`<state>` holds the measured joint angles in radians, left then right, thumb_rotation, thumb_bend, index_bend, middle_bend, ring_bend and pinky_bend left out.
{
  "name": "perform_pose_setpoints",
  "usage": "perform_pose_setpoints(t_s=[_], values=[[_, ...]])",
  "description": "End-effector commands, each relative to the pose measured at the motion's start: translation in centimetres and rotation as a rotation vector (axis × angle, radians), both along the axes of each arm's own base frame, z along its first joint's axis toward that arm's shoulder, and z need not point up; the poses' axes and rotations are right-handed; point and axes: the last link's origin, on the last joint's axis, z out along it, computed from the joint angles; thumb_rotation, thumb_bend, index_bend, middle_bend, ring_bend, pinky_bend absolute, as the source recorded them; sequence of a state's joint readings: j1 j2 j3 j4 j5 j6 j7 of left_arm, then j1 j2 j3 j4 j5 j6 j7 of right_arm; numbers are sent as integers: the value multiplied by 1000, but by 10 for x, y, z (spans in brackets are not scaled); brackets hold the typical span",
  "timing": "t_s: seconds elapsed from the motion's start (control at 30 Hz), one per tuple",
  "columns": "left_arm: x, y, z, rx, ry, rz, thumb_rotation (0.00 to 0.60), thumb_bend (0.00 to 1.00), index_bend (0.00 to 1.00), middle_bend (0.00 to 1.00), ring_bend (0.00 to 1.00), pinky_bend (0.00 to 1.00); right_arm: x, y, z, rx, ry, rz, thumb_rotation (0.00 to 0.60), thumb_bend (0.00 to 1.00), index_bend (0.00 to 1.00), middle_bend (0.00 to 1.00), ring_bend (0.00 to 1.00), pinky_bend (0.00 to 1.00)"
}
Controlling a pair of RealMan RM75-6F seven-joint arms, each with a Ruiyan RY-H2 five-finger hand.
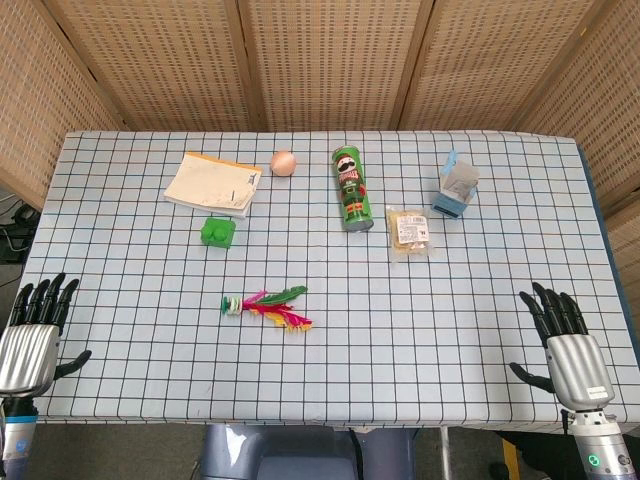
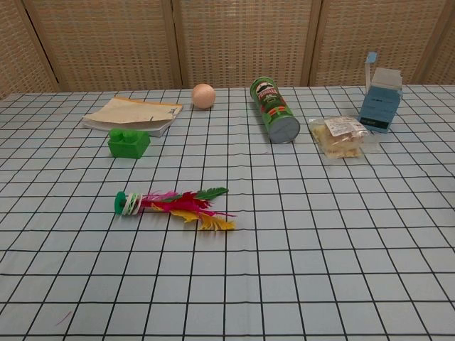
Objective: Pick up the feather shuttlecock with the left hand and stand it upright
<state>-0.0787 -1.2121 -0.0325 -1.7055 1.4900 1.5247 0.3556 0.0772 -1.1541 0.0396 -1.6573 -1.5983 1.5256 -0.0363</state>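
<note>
The feather shuttlecock (image 1: 266, 304) (image 2: 173, 204) lies on its side on the checked tablecloth, green and white base to the left, pink, yellow and green feathers to the right. My left hand (image 1: 36, 330) is held above the table's front left corner, fingers spread and empty, well to the left of the shuttlecock. At the front right corner my right hand (image 1: 564, 338) is likewise spread with nothing in it. Neither hand shows in the chest view.
A green block (image 1: 218, 231) (image 2: 129, 142) sits behind the shuttlecock, with a notebook (image 1: 213, 184) (image 2: 131, 115) and an egg (image 1: 284, 162) (image 2: 203, 95) further back. A chips can (image 1: 351, 188) (image 2: 275, 109) lies on its side at centre. Right of it are a snack bag (image 1: 409, 231) (image 2: 343, 136) and a blue carton (image 1: 455, 184) (image 2: 379, 90).
</note>
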Motion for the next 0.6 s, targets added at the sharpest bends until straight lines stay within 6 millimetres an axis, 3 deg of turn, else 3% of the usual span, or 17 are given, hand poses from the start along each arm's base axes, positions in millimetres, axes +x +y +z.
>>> perform_pose_setpoints(t_s=[0.03, 0.6], values=[[0, 0, 0, 1, 0, -2, 600, 24, 0, 0, 0, 0, 0, 0, 0, -1, -1, 1, 600, 24, 0, 0, 0, 0], [0, 1, -2, -8, -3, 0, 600, 24, 0, 0, 0, 0, -1, -1, 2, -2, -9, -6, 600, 24, 0, 0, 0, 0]])
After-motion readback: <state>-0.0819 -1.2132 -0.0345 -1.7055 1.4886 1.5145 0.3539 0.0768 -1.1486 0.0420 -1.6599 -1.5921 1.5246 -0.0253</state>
